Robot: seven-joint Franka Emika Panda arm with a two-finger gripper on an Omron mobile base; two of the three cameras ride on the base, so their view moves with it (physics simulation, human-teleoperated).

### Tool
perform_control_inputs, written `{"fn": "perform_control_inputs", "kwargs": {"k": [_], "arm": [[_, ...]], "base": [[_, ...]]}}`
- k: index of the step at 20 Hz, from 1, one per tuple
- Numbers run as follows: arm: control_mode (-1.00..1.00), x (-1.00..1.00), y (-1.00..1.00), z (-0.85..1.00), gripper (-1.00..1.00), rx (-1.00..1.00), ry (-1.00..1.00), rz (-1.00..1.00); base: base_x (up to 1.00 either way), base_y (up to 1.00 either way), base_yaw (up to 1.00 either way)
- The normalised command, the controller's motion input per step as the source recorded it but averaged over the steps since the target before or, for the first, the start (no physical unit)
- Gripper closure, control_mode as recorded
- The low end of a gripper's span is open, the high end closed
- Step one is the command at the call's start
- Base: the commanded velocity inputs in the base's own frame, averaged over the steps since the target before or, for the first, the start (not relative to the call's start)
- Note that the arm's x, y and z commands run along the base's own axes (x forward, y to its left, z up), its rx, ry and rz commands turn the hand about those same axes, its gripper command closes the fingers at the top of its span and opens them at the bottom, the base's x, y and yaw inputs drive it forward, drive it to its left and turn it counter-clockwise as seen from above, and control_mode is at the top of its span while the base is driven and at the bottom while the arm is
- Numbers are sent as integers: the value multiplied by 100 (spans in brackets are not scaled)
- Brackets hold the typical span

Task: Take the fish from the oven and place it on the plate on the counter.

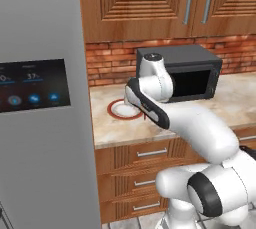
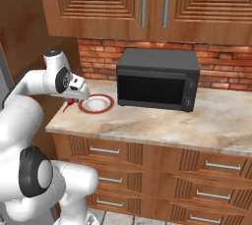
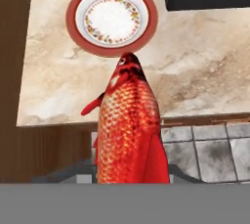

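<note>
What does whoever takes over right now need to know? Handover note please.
End effector: shut on the red-orange scaled fish, held in the air.
Fish: over the front edge of the beige marbled counter, short of the round white plate with the red rim. Plate bare.
Done: fish picked up and carried to the counter.
Left: move over the plate, lower, release.

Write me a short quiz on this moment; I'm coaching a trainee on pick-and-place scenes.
1. True or false: the fish already lies on the plate.
2. What does the gripper hold? A) a cup B) the fish C) nothing
3. Fill in: behind the counter runs a wall of red ____.

Key: 1 false, the fish hangs in the gripper short of the plate; 2 B; 3 brick.
</note>
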Motion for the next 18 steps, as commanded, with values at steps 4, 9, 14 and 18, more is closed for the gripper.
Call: {"fn": "perform_control_inputs", "kwargs": {"k": [4, 9, 14, 18], "arm": [[-100, 65, 20, -67, 100, 0, -6, -23], [-100, 47, -12, -36, 100, 0, -2, -10], [-100, 18, -30, -11, 100, 0, 6, 0], [-100, 16, -18, 0, 100, 0, 6, 11]], "base": [[0, 0, 0], [0, 0, 0], [0, 0, 0], [0, 0, 0]]}}
